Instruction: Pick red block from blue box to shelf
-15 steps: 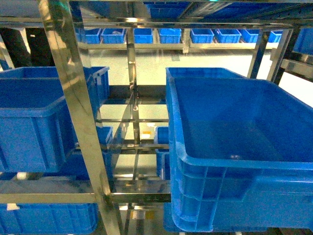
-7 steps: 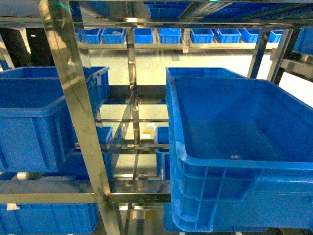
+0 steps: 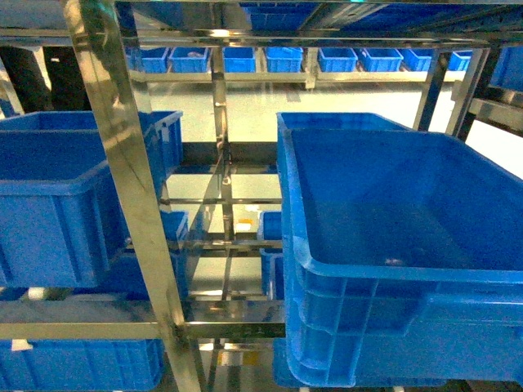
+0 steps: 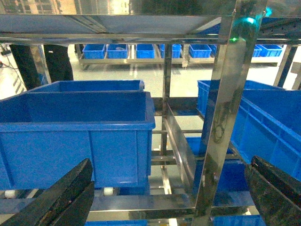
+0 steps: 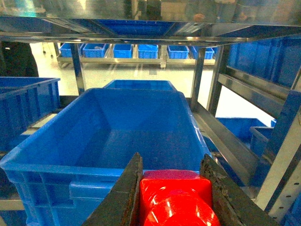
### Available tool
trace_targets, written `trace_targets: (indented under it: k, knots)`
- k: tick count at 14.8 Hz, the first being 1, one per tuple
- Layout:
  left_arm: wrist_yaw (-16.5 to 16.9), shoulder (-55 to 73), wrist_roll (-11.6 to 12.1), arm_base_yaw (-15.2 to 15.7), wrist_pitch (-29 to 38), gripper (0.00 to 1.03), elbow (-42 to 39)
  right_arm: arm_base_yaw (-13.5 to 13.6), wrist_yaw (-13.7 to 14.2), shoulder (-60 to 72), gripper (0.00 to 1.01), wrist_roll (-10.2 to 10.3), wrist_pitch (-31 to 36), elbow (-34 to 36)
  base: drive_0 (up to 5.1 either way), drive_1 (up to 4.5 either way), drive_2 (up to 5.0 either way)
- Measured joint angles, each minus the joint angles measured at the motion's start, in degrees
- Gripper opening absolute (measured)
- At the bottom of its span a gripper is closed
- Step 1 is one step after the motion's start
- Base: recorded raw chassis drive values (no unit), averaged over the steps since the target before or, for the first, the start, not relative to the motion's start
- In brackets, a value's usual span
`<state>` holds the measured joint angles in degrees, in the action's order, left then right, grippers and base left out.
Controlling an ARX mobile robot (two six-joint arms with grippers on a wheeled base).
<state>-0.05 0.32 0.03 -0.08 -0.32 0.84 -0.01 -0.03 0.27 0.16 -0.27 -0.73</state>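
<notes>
The red block (image 5: 176,197) fills the bottom of the right wrist view, glossy, with its round stud facing the camera. My right gripper (image 5: 172,162) is shut on it, one dark finger pressed against each side. It hangs just before the near rim of a dark blue crate (image 5: 131,127) on the steel shelf (image 5: 202,80). My left gripper (image 4: 170,162) is open, its fingers (image 4: 61,197) spread wide with nothing between them, facing a shelf post (image 4: 225,94). Blue boxes are in view. Neither gripper shows in the head view.
The shelf post (image 3: 122,163) and its rails cross the head view. A big dark blue ribbed crate (image 3: 392,245) sits on the right tier and another crate (image 3: 57,196) on the left. That left crate (image 4: 75,127) also fills the left wrist view. More crates line a far rack (image 3: 286,59).
</notes>
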Motion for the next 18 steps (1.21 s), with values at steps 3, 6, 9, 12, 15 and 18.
trace_targets:
  k: [3, 6, 9, 12, 15, 18]
  knots:
    - [0.0, 0.0, 0.0, 0.0, 0.0, 0.98, 0.0, 0.0, 0.0, 0.0, 0.28, 0.0, 0.0, 0.0, 0.0, 0.00, 0.0]
    - [0.0, 0.0, 0.0, 0.0, 0.0, 0.98, 0.0, 0.0, 0.0, 0.0, 0.28, 0.0, 0.0, 0.0, 0.0, 0.00, 0.0]
    - [0.0, 0.0, 0.0, 0.0, 0.0, 0.98, 0.0, 0.0, 0.0, 0.0, 0.28, 0.0, 0.0, 0.0, 0.0, 0.00, 0.0]
    - [0.0, 0.0, 0.0, 0.0, 0.0, 0.98, 0.0, 4.3, 6.7, 10.0, 0.28, -2.5, -1.8, -2.6, 0.0, 0.00, 0.0]
    - [0.0, 0.0, 0.0, 0.0, 0.1, 0.98, 0.0, 2.5, 0.9, 39.4, 0.28, -2.8, 21.2, -8.0, 0.0, 0.00, 0.0]
    - [0.0, 0.0, 0.0, 0.0, 0.1, 0.98, 0.0, 3.3, -0.2, 72.1, 0.28, -3.7, 41.9, -18.6, 0.0, 0.00, 0.0]
